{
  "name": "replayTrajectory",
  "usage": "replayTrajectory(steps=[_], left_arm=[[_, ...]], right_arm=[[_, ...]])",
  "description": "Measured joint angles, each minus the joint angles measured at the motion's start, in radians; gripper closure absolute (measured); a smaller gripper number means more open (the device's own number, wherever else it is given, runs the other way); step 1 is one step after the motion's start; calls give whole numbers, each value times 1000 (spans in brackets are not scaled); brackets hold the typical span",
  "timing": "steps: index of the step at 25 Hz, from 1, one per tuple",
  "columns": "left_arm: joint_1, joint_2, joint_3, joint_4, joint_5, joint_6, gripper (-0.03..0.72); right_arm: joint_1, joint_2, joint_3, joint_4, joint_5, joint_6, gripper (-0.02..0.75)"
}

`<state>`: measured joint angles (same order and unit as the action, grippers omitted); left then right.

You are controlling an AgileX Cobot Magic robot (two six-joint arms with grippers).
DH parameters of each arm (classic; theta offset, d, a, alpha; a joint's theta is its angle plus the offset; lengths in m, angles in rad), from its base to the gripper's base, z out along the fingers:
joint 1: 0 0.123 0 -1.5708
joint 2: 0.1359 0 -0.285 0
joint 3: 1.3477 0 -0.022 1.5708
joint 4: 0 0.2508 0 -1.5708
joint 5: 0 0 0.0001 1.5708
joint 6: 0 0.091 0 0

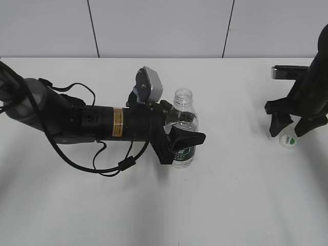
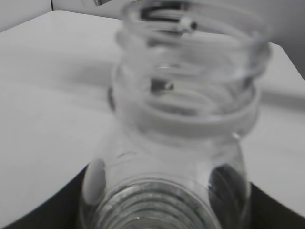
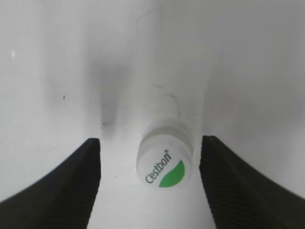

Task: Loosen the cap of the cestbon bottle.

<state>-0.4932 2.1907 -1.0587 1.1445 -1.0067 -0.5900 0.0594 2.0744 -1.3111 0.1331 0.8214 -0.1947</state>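
The clear cestbon bottle [image 1: 183,128] stands upright at the table's middle with its neck open and no cap on it. My left gripper [image 1: 180,134] is shut on its body at the green label. In the left wrist view the bare threaded neck [image 2: 190,76] fills the frame between the fingers. The white cap [image 1: 288,140] with its green mark lies flat on the table at the right. My right gripper [image 1: 293,125] is open just above it. In the right wrist view the cap [image 3: 164,162] sits between the two spread fingers, touching neither.
The white table [image 1: 230,205] extends all round. A pale wall with dark seams stands behind it. The left arm's cables [image 1: 102,159] trail on the table at the left. The right arm's dark body [image 1: 312,77] rises at the right edge.
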Motion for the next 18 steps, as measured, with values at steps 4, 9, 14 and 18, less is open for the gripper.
replayTrajectory(steps=[4,9,14,18], left_arm=[[0,0,0,0,0,0,286],[0,0,0,0,-1,0,263],[0,6,5,17,22,-16,133],[0,-10,9,25,26,-48,106]], right_arm=[[0,-3,-43,1,55,12,221],[0,-40,-88,24,94,14,218],[0,-75,-109,39,104,14,218],[0,-102,-110,38,105,14,218]])
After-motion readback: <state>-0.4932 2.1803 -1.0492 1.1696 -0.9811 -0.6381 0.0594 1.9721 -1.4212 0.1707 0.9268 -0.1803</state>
